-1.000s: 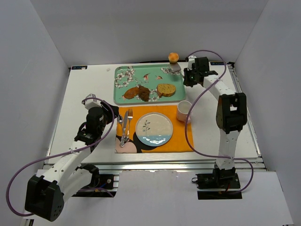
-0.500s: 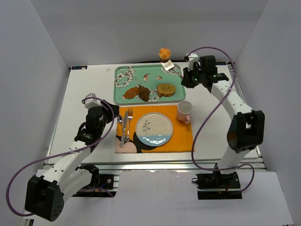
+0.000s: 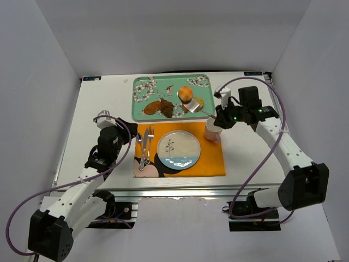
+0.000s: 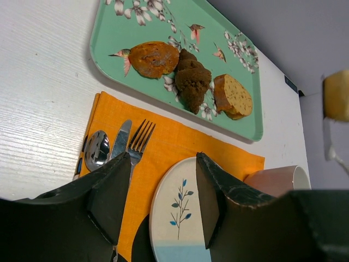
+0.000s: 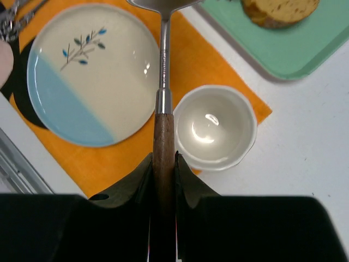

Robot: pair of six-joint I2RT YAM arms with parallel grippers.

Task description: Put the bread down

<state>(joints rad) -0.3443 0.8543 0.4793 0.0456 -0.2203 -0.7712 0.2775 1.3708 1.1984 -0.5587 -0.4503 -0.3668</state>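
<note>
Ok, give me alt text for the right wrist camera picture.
The right hand grips a wooden-handled spatula over an orange mat with a plate and an empty cup. A green tray corner with a bread slice shows top right.

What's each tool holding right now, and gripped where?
Right tool is shut on the spatula, gripping its wooden handle; the bun sits on the blade. Left tool is open, holding nothing.
</note>
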